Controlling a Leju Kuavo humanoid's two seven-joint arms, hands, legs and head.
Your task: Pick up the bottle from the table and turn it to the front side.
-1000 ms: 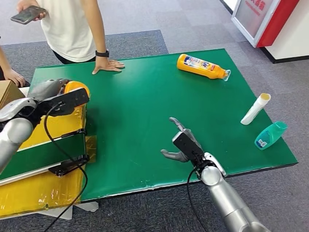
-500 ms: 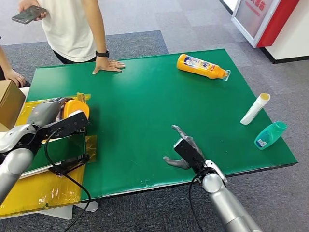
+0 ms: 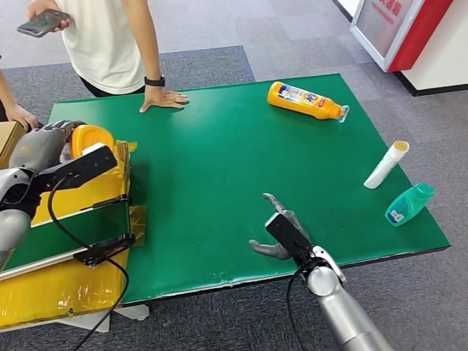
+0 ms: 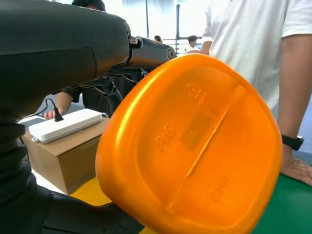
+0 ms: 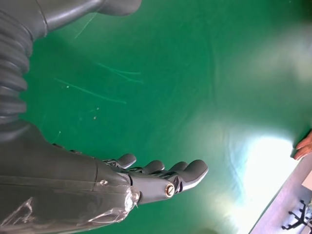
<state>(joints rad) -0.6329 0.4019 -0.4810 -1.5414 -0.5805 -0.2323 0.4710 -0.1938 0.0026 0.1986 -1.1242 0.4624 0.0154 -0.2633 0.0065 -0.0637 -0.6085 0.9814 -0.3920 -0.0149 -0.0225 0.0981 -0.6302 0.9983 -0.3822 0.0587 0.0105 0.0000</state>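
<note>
My left hand grips an orange bottle above the yellow conveyor at the table's left end. In the left wrist view the bottle's moulded base faces the camera, with my hand wrapped around it. My right hand hovers open over the green table near its front edge, fingers spread and holding nothing; the right wrist view shows its straight fingers above bare green surface. Another orange bottle lies on its side near the far edge of the table.
A yellow conveyor with a green belt stands at the left. A white tube and a teal bottle lie near the right edge. A person leans one hand on the far edge. A cardboard box sits far left.
My left hand has swung the orange bottle down, then up and to the left over the conveyor. My right hand has drawn slightly back toward the table's front edge.
</note>
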